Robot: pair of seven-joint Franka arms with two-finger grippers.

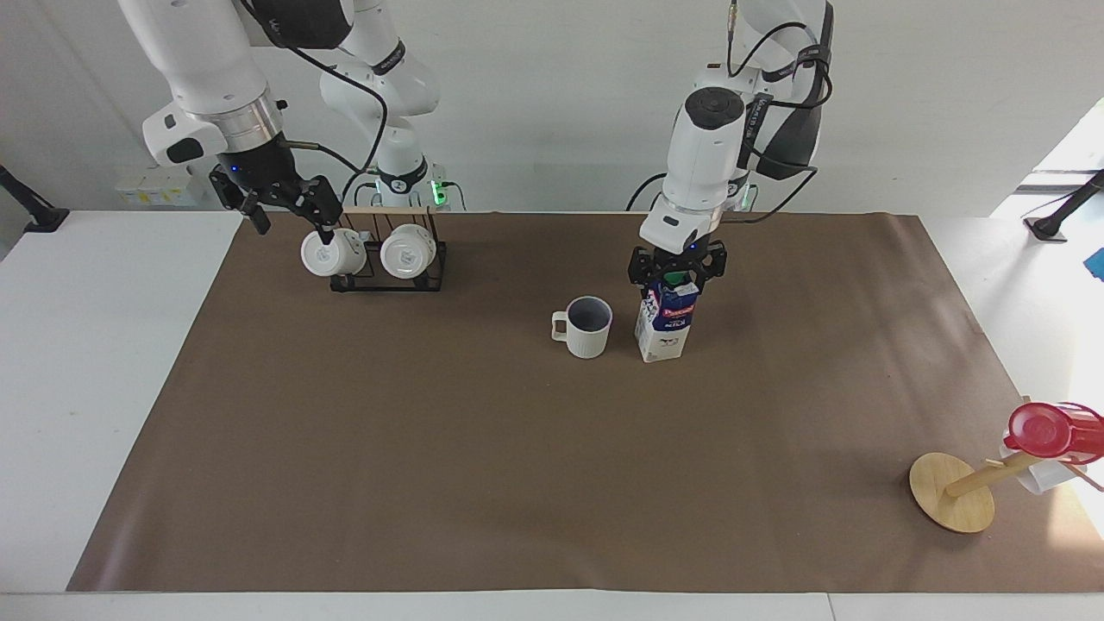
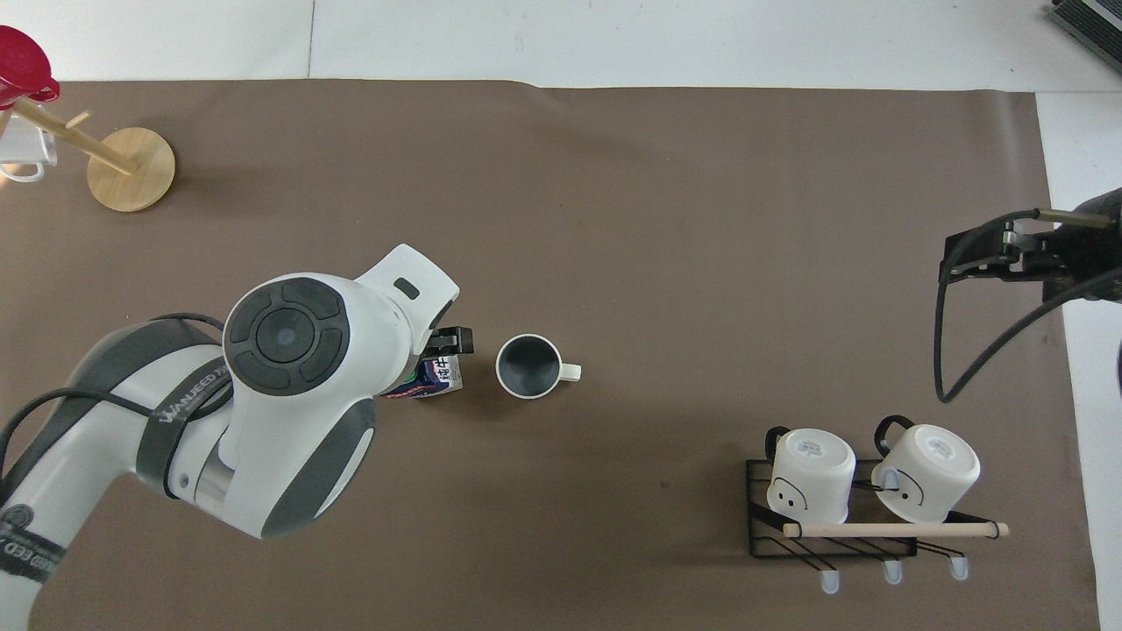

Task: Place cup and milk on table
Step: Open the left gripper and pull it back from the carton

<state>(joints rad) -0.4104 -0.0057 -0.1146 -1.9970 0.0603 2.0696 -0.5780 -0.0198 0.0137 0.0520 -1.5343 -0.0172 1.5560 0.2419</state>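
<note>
The milk (image 1: 663,326) stood upright on the brown sheet of the table (image 1: 121,362), just beside the cup (image 1: 586,326), toward the left arm's end. The left gripper (image 1: 677,269) hovered at the carton's cap, fingers apart, apparently clear of it. The right gripper (image 1: 289,207), fingers spread, waited high up near the mug rack (image 1: 388,259).

Seen from overhead, most of the milk carton (image 2: 436,377) hidden under the left arm, only one corner showing. Right hand (image 2: 973,254) partly cut off by the overhead picture's edge. Red cup (image 1: 1048,429) on the wooden stand (image 1: 951,492) clipped at both views' edges.
</note>
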